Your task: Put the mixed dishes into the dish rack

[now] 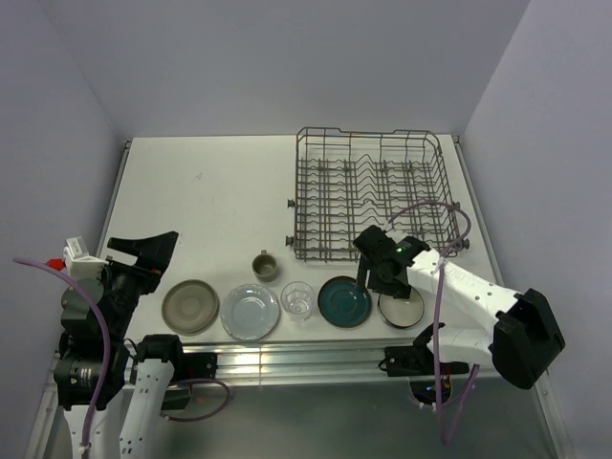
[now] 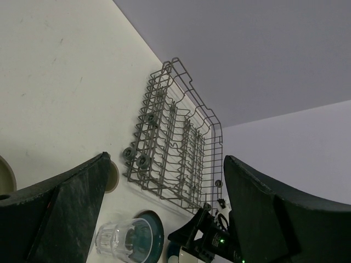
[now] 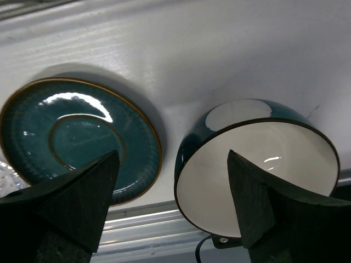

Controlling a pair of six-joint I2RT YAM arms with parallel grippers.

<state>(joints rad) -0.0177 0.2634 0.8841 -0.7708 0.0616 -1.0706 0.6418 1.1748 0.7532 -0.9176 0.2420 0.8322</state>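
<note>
Overhead and wrist views of a white table [image 1: 210, 191]. At the lower left of the overhead frame, the left gripper [image 2: 164, 161] is raised over the table's near left corner, its jaws wide apart with nothing between them. Along the near edge a row of dishes runs left to right: grey-beige plate [image 1: 190, 306], pale blue plate [image 1: 251, 312], clear drinking glass [image 1: 297, 300], dark teal plate [image 1: 344, 301] and the bowl [image 3: 258, 159], cream inside and teal outside. The right gripper [image 3: 171, 159] hangs low over the bowl and the teal plate, jaws spread, one finger toward the plate and the other across the bowl. Whether either finger touches the bowl cannot be told from these views. Just behind the row, between the pale blue plate and the glass, stands the small grey-brown mug [image 1: 266, 266]. Farther back, at the upper right, sits the dish rack [image 1: 373, 186], with no dish in it.
</note>
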